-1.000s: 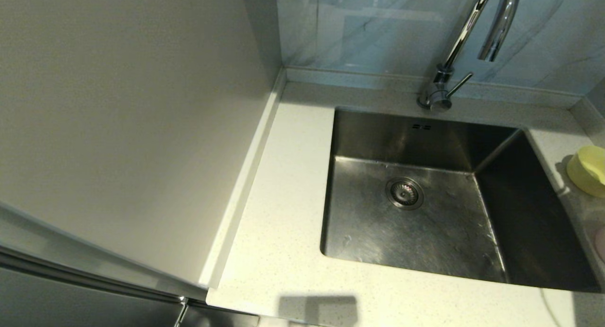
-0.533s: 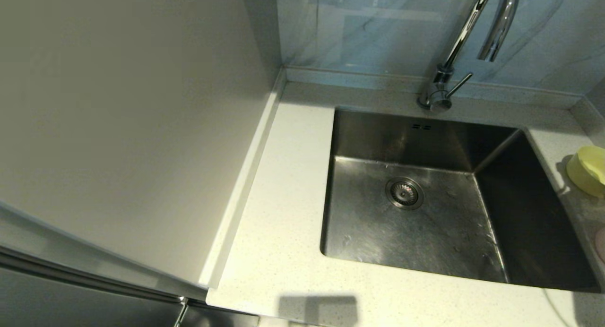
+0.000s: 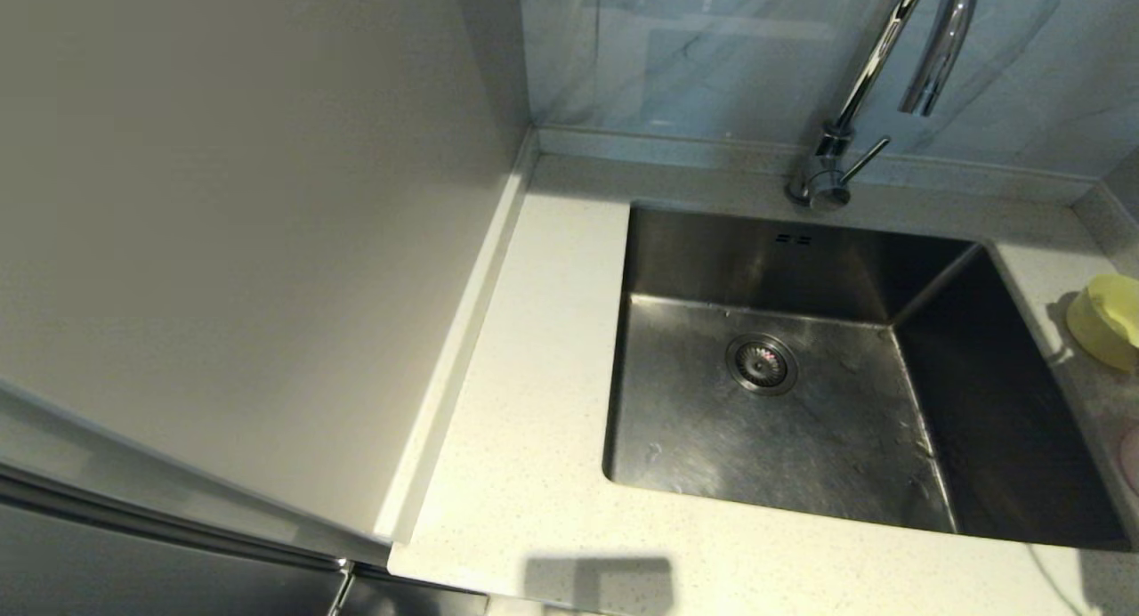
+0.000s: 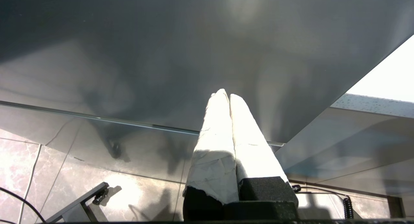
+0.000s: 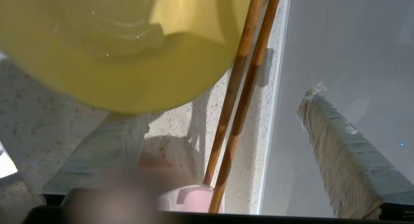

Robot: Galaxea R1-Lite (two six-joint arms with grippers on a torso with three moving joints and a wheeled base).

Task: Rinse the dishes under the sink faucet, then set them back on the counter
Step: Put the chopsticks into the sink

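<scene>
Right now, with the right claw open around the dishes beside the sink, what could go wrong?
1. The right claw is open with the chopsticks lying between its fingers, beside the yellow bowl. Closing here might catch the chopsticks instead of the bowl, or nudge them off the pink bowl.
2. The yellow bowl sits on the counter close to the sink edge; a bump might tip it in.

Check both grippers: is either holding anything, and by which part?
Nothing is held. The left gripper is shut on nothing; the right gripper is open near the yellow-green bowl and chopsticks.
</scene>
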